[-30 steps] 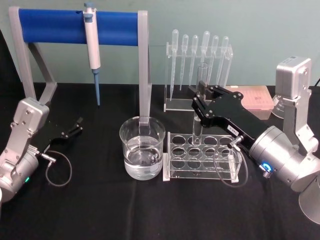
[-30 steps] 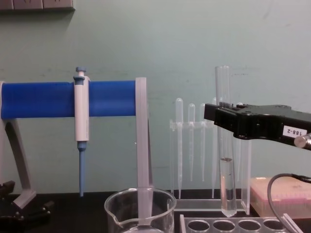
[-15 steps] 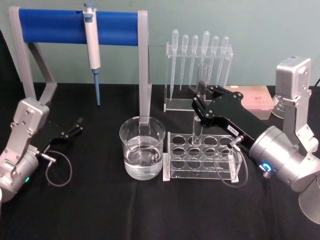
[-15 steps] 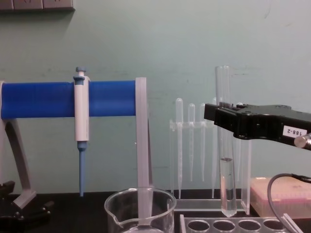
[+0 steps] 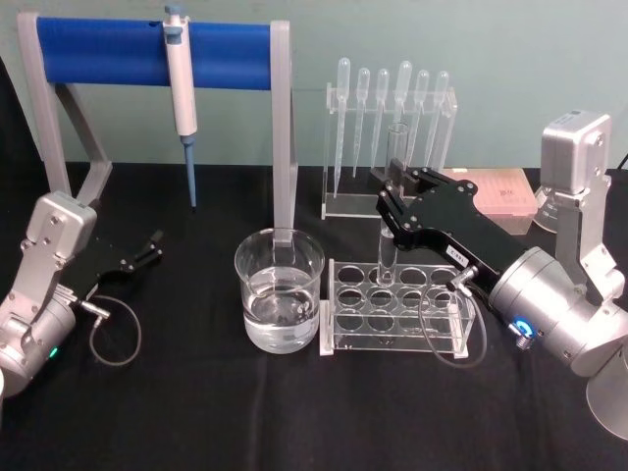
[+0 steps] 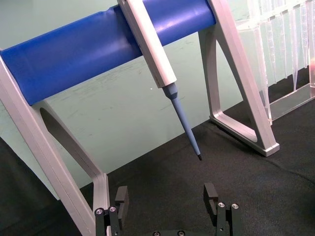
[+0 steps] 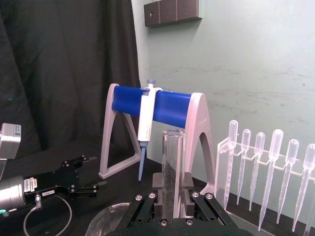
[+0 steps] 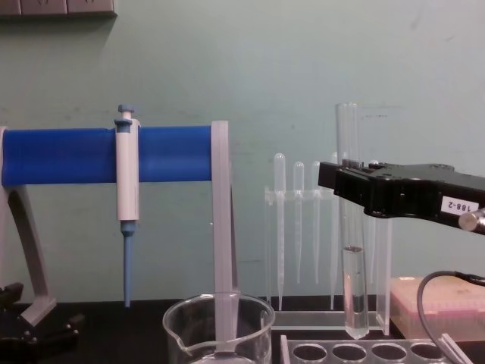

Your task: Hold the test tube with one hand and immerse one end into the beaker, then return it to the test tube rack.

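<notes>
- A clear glass test tube (image 8: 355, 288) stands upright in the air. The right end effector (image 5: 392, 199), a black boxy clamp with a small white label, reaches in from the right and pinches it around its middle.
- The tube's open rim rises above the clamp. Its round bottom hangs just above the back row of holes in the clear test tube rack (image 5: 392, 312). In the chest view the bottom is not touching the rack. A little clear liquid sits in the lower part of the tube.
- Just to the left of the rack, on the black table (image 5: 196, 412), stands a wide glass beaker (image 5: 280, 294) partly filled with clear liquid. The tube and the beaker are apart.
- Behind the rack, a row of thin plastic pipettes (image 5: 392, 108) hangs in a clear holder, bulbs up. A pink box (image 5: 502, 191) lies to the right of it.
- Farther left, a grey stand with a blue bar (image 5: 108, 49) carries a white-and-blue micropipette (image 5: 180, 93), hanging tip down.
- The left end effector (image 5: 149, 250) rests low at the far left, well apart from the glassware. Its fingers are spread with nothing between them.
</notes>
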`<action>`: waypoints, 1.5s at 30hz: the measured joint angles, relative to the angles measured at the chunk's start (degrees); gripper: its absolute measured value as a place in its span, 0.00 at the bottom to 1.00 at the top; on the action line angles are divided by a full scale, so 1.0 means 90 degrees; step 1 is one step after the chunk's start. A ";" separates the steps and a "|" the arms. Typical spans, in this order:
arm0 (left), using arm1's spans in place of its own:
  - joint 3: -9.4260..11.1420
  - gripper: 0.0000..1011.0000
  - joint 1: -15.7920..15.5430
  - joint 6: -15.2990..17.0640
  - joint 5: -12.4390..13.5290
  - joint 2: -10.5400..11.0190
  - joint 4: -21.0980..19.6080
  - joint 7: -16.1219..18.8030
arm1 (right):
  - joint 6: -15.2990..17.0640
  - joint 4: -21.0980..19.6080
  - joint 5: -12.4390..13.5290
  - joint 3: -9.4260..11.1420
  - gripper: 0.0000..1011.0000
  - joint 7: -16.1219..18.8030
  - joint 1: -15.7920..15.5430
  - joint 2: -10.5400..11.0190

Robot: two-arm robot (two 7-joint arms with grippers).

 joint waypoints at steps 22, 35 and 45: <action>0.0001 0.99 0.0000 0.0000 0.0000 0.0000 0.0000 0.0000 | 0.0000 0.0000 0.0000 0.0000 0.23 0.0000 0.0000 0.0000; 0.0000 0.99 -0.0001 0.0000 0.0000 0.0000 0.0000 0.0000 | 0.0055 -0.0060 0.0027 -0.0007 0.23 0.0023 0.0076 -0.0004; 0.0000 0.99 -0.0001 0.0000 0.0000 0.0000 0.0000 0.0000 | 0.0099 0.0435 0.0053 -0.0677 0.23 0.0246 0.0816 -0.0503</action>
